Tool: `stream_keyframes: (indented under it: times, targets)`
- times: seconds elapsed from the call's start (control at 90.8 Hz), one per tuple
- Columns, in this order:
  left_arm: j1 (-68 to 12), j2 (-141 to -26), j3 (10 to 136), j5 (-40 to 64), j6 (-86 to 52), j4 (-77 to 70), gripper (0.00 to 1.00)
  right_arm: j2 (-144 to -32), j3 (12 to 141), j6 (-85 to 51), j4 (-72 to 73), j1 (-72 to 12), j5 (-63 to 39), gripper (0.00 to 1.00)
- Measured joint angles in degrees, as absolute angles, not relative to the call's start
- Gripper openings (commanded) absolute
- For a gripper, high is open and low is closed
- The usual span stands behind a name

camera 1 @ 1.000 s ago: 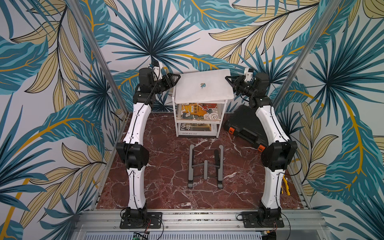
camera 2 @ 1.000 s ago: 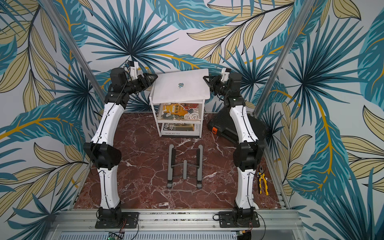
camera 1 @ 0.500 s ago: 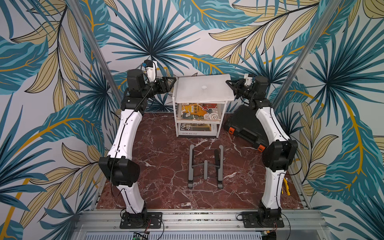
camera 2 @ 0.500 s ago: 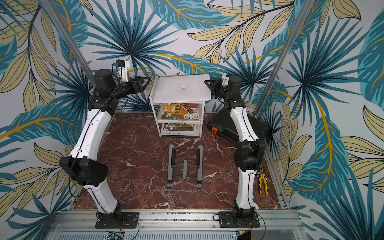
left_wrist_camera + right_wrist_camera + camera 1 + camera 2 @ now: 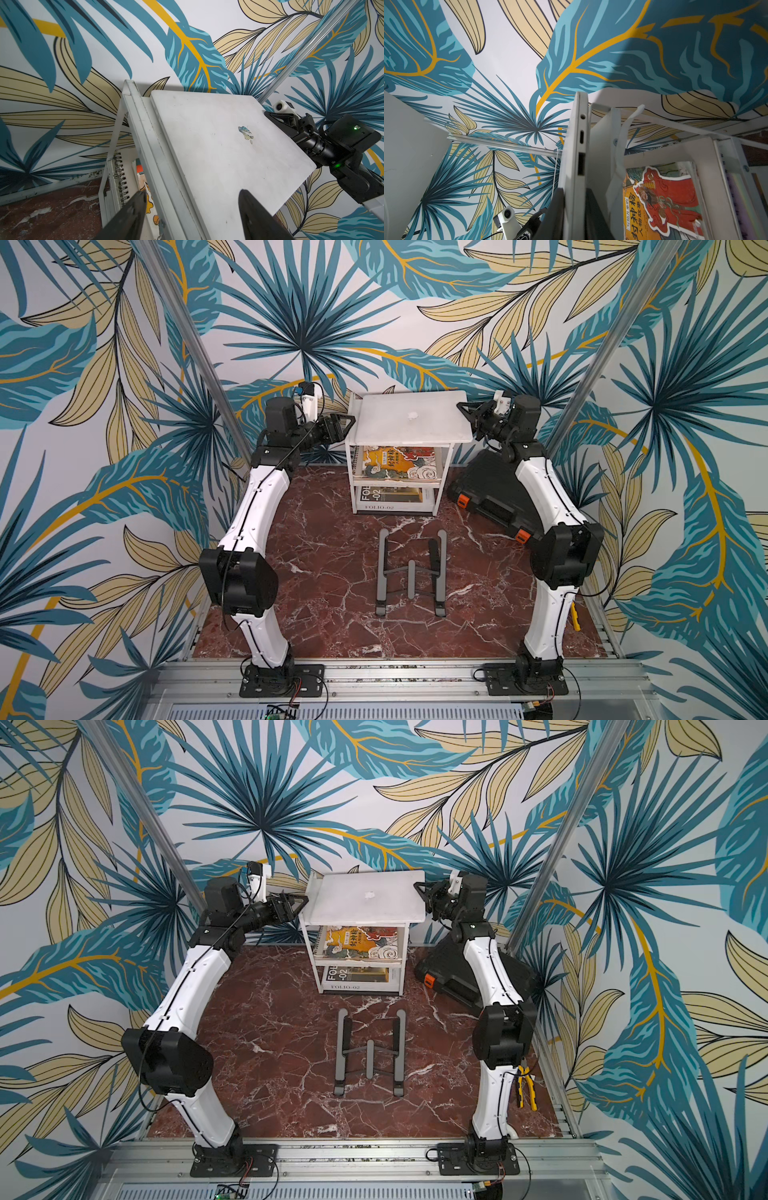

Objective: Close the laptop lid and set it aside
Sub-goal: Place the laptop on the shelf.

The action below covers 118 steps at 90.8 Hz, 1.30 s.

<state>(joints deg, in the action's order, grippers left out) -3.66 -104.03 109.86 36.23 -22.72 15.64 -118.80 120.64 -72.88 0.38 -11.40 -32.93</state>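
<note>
The laptop [image 5: 411,420] [image 5: 368,898] lies shut and flat on the white shelf unit [image 5: 350,477], its lid up and the logo showing in both top views. My right gripper [image 5: 460,407] [image 5: 574,193] is shut on the laptop's right edge, one finger above and one below. In the right wrist view the laptop's [image 5: 577,155] ports show just beyond the fingers. My left gripper [image 5: 352,425] [image 5: 192,193] stands open beside the shelf's left rim [image 5: 141,128], holding nothing. From the left wrist view the lid [image 5: 218,145] stretches away to the right gripper.
Books [image 5: 399,462] fill the shelf's lower levels. A black case with orange latches [image 5: 486,489] lies right of the shelf, under the right arm. A grey folding laptop stand [image 5: 409,572] sits mid-floor on the red marble. Yellow pliers [image 5: 525,1088] lie at the right edge.
The laptop went from tilted, held by my right gripper, to flat on the shelf top. My left gripper moved down, still open, and the left arm's elbow swung outward.
</note>
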Motion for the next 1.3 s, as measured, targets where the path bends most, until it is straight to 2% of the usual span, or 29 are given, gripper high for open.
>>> stream_keyframes:
  times: [0.617, 1.3]
  targets:
    - [-3.6, -103.5, 109.9, 36.4, -19.3, 15.9, 0.76, -124.6, 136.3, -68.6, -16.6, -12.1, -32.7, 0.00]
    - [-3.8, -103.5, 108.6, 37.6, -20.3, 14.6, 0.77, -127.0, 140.2, -67.9, -17.9, -12.8, -32.6, 0.00]
